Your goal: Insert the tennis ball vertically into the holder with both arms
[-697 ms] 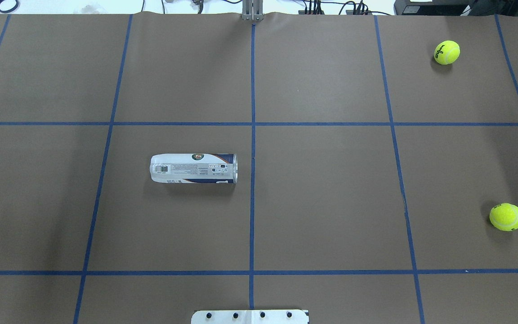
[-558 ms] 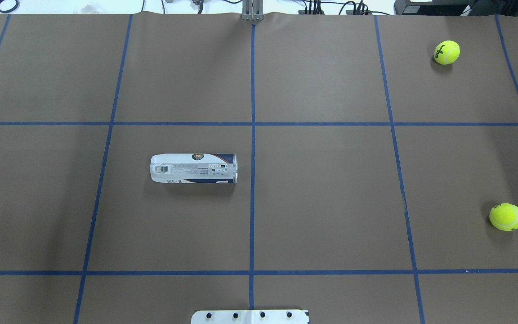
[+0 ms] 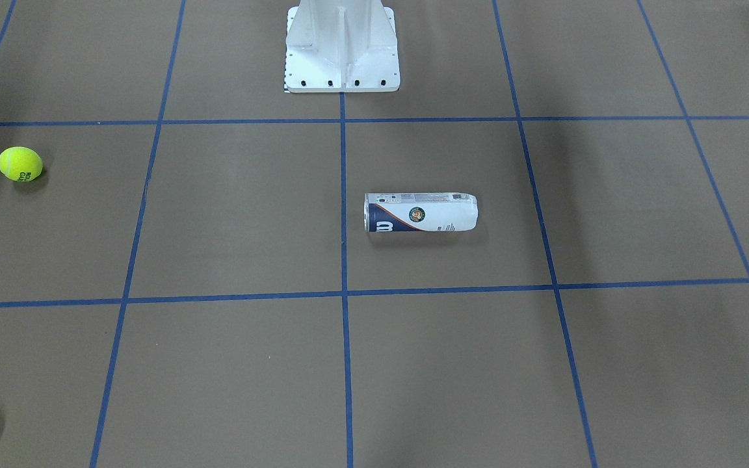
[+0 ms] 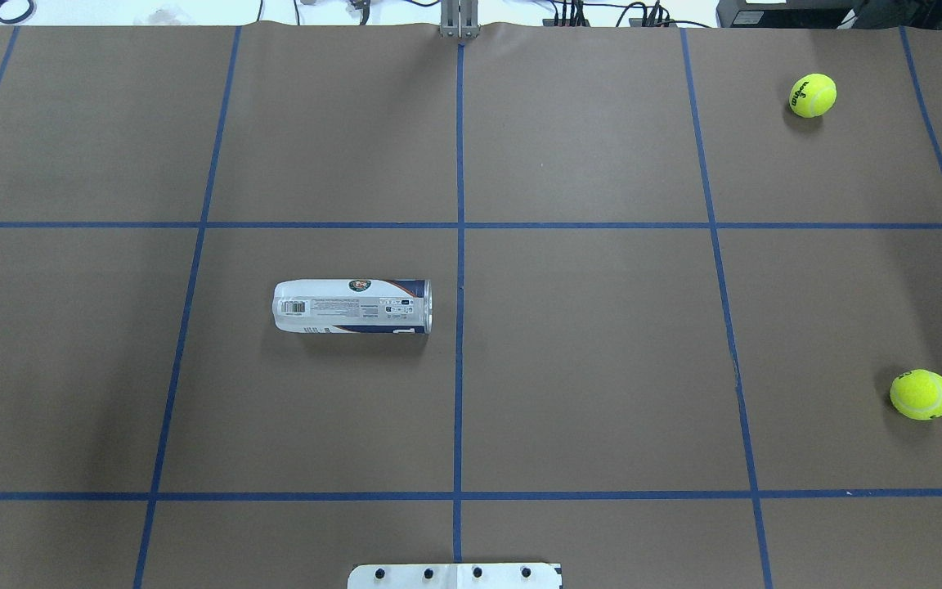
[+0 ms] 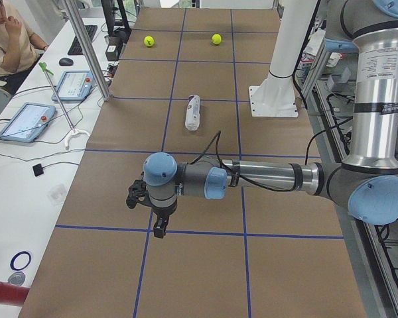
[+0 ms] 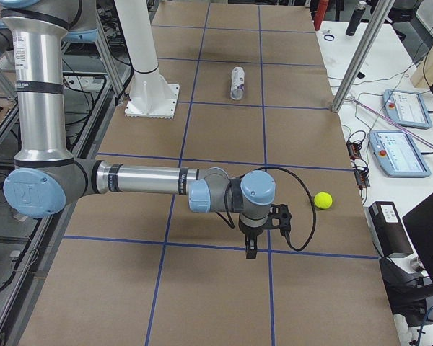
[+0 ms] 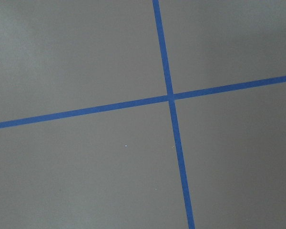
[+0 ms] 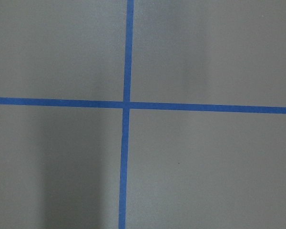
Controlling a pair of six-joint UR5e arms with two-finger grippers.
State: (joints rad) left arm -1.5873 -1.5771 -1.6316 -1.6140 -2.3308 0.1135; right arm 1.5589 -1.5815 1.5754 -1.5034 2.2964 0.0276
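Note:
The holder lies on its side left of the table's centre line, its open end toward that line; it also shows as holder and holder. Two tennis balls rest at the table's right: a far tennis ball and a near tennis ball. My left gripper hangs over the table's left end, well away from the holder. My right gripper hangs over the right end, a tennis ball beside it. I cannot tell whether either is open or shut. Both wrist views show only brown paper and blue tape.
The white pedestal stands at the robot's side of the table. Blue tape lines grid the brown surface. Side benches hold tablets, cables and a metal post; a person sits at the left bench.

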